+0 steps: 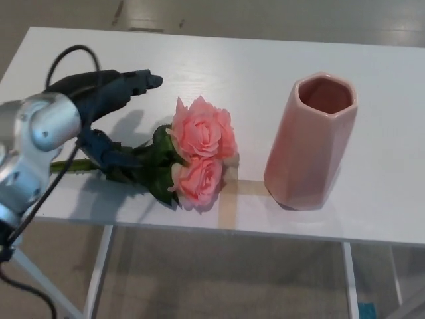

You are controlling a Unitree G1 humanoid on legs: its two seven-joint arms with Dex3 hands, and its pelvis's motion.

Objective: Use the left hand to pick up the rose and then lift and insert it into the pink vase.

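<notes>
On the white table, left hand straddles rose stems.

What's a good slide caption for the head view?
Left hand open over the rose stem, pink vase upright beside.

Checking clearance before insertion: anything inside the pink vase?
The pink vase stands upright with its mouth open; only bare pink inner wall shows near the rim. The bottom is out of sight from the head view, so I cannot tell lower down.
</notes>
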